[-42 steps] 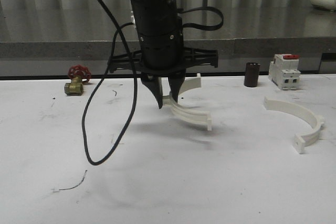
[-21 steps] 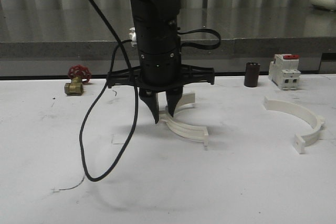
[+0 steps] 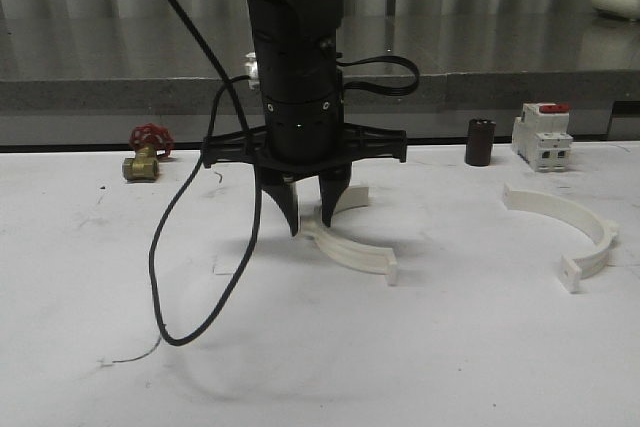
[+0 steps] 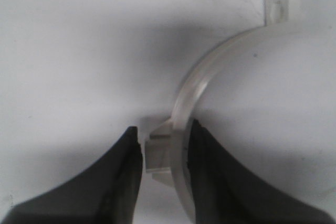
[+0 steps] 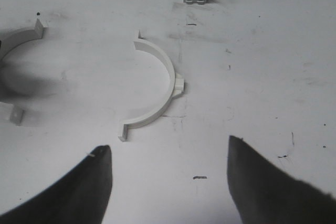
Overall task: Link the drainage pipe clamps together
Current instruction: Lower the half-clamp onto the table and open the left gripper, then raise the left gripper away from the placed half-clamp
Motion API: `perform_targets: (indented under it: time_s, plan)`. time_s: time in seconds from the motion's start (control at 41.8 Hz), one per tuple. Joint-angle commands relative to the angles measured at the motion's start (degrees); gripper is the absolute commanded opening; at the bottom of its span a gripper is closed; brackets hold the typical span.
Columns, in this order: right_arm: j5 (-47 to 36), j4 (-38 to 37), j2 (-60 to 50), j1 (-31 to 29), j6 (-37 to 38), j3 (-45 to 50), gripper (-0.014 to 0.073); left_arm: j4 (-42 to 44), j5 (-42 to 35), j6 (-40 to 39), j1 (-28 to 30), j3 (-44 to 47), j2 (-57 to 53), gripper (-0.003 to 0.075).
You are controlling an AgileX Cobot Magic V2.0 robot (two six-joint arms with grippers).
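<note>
The left claw (image 3: 309, 215) points straight down at the white table (image 3: 320, 367) and lets go of the first clamp (image 3: 350, 247) at its middle, and the left wrist view shows up close what the front view does not: the two black fingers (image 4: 123, 171) straddle the white band right at its little nub (image 4: 157, 153), with one square tab (image 4: 281, 6) at the far end. The right claw (image 5: 168, 182) is spread wide with nothing in it, and from above it you see the second clamp (image 5: 157, 90) lying flat on the table, well apart from the first. In the front view that second clamp (image 3: 570, 232) lies off to the right, near a white box with a red top (image 3: 541, 135) and a dark little cylinder (image 3: 480, 142), while a red valve (image 3: 148, 151) sits far to the left.
</note>
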Motion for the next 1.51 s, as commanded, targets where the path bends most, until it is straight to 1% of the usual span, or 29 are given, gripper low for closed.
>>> perform_targets:
  time_s: [0.0,0.072,0.215,0.359,0.407,0.455,0.599,0.79,0.862,0.958,0.982,1.053,1.173,1.317,1.484]
  plan:
    - [-3.16,-0.28,-0.06,-0.34,-0.54,-1.98,0.0492,0.71,-0.88,-0.2,-0.36,-1.68,-3.59,0.0264]
    - [-3.16,-0.28,-0.06,-0.34,-0.54,-1.98,0.0492,0.71,-0.88,-0.2,-0.36,-1.68,-3.59,0.0277]
    - [-3.16,-0.28,-0.06,-0.34,-0.54,-1.98,0.0492,1.41,-0.31,-0.2,-0.36,-1.68,-3.71,0.0277]
    - [-3.16,-0.28,-0.06,-0.34,-0.54,-1.98,0.0492,4.95,5.02,0.0,-0.36,-1.68,-5.29,0.0276]
    - [-3.16,-0.28,-0.06,-0.34,-0.54,-1.98,0.0492,6.71,6.52,2.03,-0.36,-1.68,-6.26,0.0276]
    - [-3.16,-0.28,-0.06,-0.34,-0.54,-1.98,0.0492,7.15,7.17,7.02,-0.36,-1.68,-7.65,0.0272]
    - [-3.16,-0.28,-0.06,-0.34,-0.54,-1.98,0.0492,5.49,6.79,17.57,-0.36,-1.68,-13.11,0.0272]
    - [-3.16,-0.28,-0.06,-0.34,-0.54,-1.98,0.0492,2.55,5.98,29.9,-0.36,-1.68,-21.68,0.0272]
    - [-3.16,-0.28,-0.06,-0.34,-0.54,-1.98,0.0492,-1.51,5.29,34.73,-0.01,-1.68,-25.2,0.0272]
    - [-3.16,-0.28,-0.06,-0.34,-0.54,-1.98,0.0492,-8.96,2.76,44.33,1.03,-0.99,-29.89,0.0272]
    - [-3.16,-0.28,-0.06,-0.34,-0.54,-1.98,0.0492,-10.39,2.05,45.66,1.29,-0.54,-30.85,0.0272]
    - [-3.16,-0.28,-0.06,-0.34,-0.54,-1.98,0.0492,-12.27,0.9,47.92,2.41,1.28,-33.86,0.0272]
    - [-3.16,-0.28,-0.06,-0.34,-0.54,-1.98,0.0492,-12.88,-0.67,48.33,4.55,6.1,-38.35,0.0272]
    - [-3.16,-0.28,-0.06,-0.34,-0.54,-1.98,0.0492,-14.14,-3.8,49.33,7.39,14.92,-44.61,0.0272]
    - [-3.16,-0.28,-0.06,-0.34,-0.54,-1.98,0.0492,-14.27,-8.96,49.99,8.02,26.64,-53.8,0.0272]
